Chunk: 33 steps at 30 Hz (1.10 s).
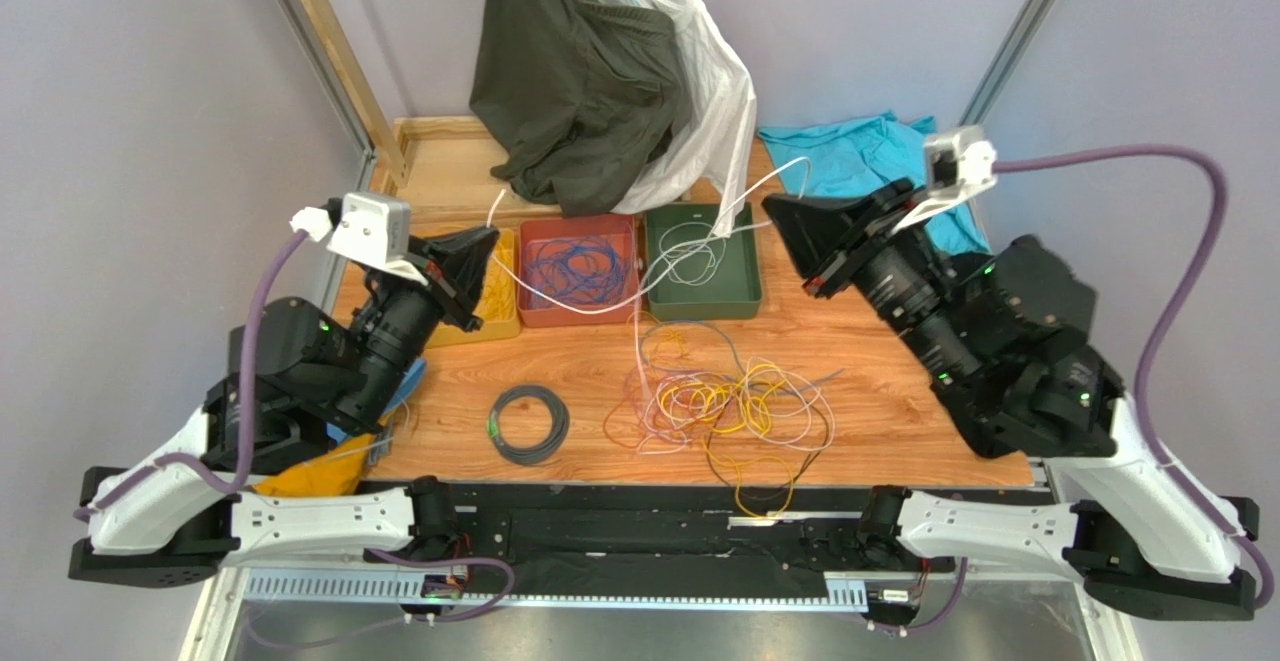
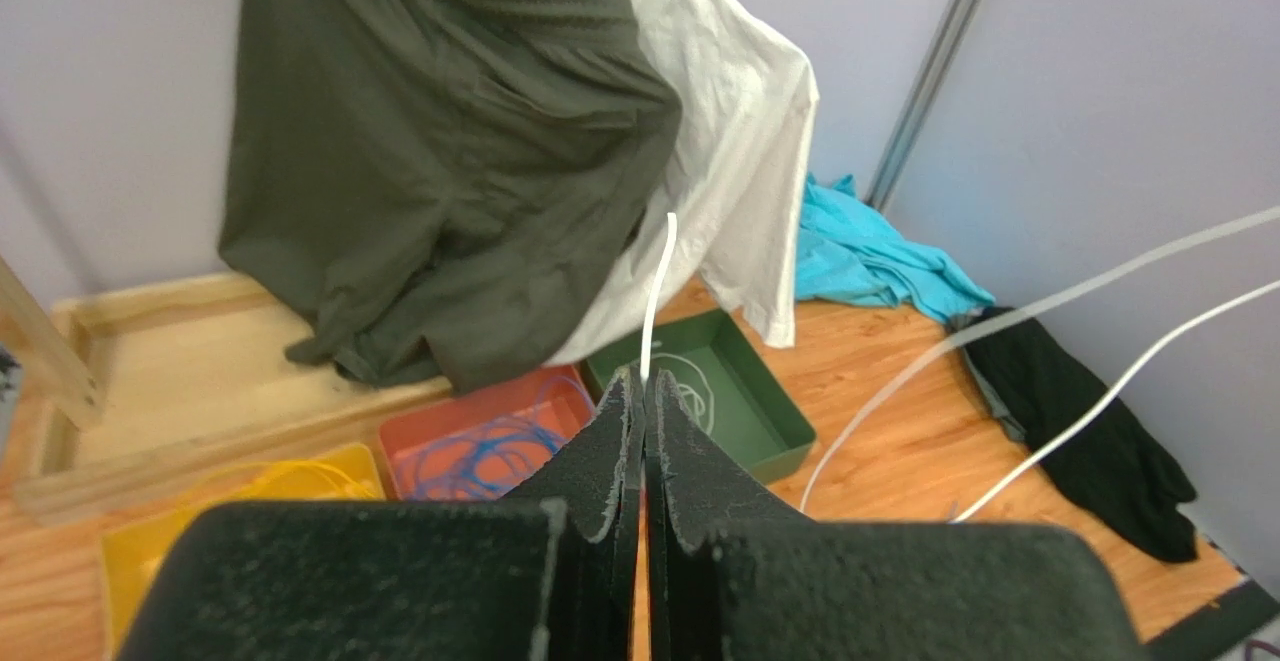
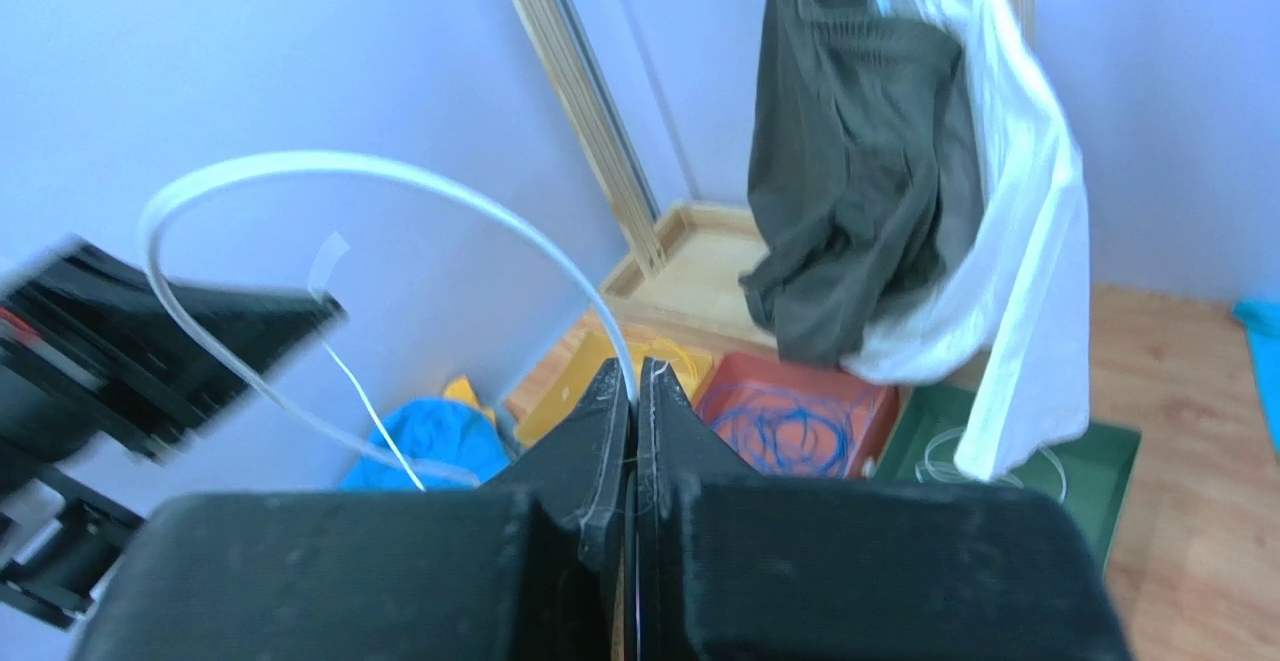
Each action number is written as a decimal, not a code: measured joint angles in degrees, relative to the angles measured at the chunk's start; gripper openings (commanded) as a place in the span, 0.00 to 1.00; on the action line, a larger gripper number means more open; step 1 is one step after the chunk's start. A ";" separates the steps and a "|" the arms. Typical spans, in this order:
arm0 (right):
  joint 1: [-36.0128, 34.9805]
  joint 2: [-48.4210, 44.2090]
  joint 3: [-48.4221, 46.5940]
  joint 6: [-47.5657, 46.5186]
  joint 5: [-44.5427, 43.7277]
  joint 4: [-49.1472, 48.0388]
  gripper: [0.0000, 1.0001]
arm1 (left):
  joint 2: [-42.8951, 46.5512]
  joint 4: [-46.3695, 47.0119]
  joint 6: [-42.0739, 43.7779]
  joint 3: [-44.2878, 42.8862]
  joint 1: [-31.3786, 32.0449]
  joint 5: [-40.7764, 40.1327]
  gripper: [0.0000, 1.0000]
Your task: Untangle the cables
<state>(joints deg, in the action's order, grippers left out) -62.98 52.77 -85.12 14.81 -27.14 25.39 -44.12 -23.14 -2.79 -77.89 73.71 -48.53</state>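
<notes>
The left gripper (image 1: 481,261) and right gripper (image 1: 778,220) pinched a white cable (image 3: 346,163) over the green tray (image 1: 739,283); most cables (image 1: 721,406) lay tangled nearby.

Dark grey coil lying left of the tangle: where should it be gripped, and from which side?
Grip the dark grey coil on its left arc, coming straight down, one finger inside the ring, one outside. It lies flat as an open loop, apart from the tangle, so the hole leaves finger room; the left hand sits nearer.
</notes>
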 measured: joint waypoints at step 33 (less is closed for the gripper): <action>12.68 19.43 -12.90 -4.68 -1.05 15.06 0.00 | 6.34 -0.04 -37.27 38.88 -0.20 4.87 0.90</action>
<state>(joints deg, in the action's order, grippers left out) -50.30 72.20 -98.02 10.13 -28.18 40.45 -37.78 -23.18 -40.05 -39.00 73.52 -43.66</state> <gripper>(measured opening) 0.015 0.924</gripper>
